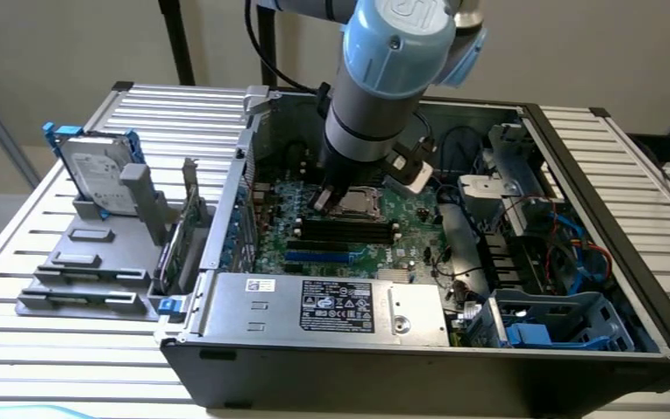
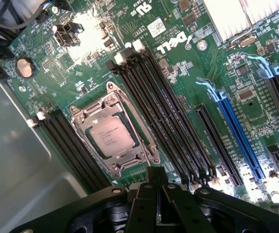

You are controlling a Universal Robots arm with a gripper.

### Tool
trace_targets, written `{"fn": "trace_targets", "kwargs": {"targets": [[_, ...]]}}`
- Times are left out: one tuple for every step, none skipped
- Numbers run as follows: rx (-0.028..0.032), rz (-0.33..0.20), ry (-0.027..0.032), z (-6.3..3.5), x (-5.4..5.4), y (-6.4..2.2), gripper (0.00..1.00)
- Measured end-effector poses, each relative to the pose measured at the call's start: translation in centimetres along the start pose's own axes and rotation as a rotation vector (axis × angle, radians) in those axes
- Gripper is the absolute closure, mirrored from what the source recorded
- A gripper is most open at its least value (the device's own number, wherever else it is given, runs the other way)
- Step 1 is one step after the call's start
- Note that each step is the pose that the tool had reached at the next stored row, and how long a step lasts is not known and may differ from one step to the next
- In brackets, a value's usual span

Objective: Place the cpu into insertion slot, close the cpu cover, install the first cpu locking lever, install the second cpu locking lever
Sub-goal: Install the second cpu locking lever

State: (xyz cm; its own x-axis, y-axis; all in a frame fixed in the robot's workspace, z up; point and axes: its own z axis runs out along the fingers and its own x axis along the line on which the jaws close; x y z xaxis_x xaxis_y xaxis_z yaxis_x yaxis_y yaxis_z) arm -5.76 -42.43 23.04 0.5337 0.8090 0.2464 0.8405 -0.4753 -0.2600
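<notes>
The cpu [image 2: 111,137], with its silver-grey top up, lies flat in the insertion slot [image 1: 365,203] on the green board. The silver cpu cover [image 2: 88,116] is down around it, and the chip shows through its window. A thin metal lever [image 2: 138,127] runs along one side of the cover. My gripper [image 2: 156,170] hovers just beside a corner of the socket, fingers pressed together with nothing between them. In the exterior view the arm reaches down into the open computer case, and the gripper [image 1: 332,199] sits at the socket's edge on the exterior view's left.
Long black memory slots [image 2: 158,111] flank the socket on both sides. A blue expansion slot [image 2: 236,131] and a coin battery [image 2: 24,67] sit farther off. The power supply [image 1: 324,305] fills the case front. Cables and a drive cage [image 1: 557,319] crowd the exterior view's right. A hard drive [image 1: 97,166] stands outside.
</notes>
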Motion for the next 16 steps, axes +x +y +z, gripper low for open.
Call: {"fn": "trace_targets", "kwargs": {"targets": [[-0.0024,0.002,-0.0029,0.09,0.0,0.02,0.89],[-0.0045,0.003,-0.0056,0.18,-0.1,0.04,0.89],[-0.0063,0.004,-0.0077,0.26,-0.1,0.05,0.89],[-0.0077,0.005,-0.0097,0.34,-0.1,0.05,0.89],[-0.0089,0.005,-0.0113,0.43,-0.2,0.04,0.89],[-0.0098,0.006,-0.0127,0.51,-0.2,0.02,0.89],[-0.0108,0.006,-0.0142,0.59,-0.3,-0.03,0.89],[-0.0116,0.006,-0.0153,0.67,-0.4,-0.11,0.89],[-0.0119,0.006,-0.0159,0.75,-0.4,-0.19,0.89],[-0.0123,0.006,-0.0163,0.84,-0.5,-0.27,0.89],[-0.0125,0.006,-0.0167,0.91,-0.6,-0.31,0.89],[-0.0126,0.006,-0.017,0.96,-0.6,-0.34,0.89],[-0.0125,0.006,-0.0171,1.01,-0.5,-0.37,0.89],[-0.0125,0.006,-0.017,1.07,-0.5,-0.39,0.89],[-0.0125,0.006,-0.0169,1.13,-0.4,-0.42,0.89],[-0.0125,0.006,-0.0168,1.18,-0.4,-0.45,0.89]]}}
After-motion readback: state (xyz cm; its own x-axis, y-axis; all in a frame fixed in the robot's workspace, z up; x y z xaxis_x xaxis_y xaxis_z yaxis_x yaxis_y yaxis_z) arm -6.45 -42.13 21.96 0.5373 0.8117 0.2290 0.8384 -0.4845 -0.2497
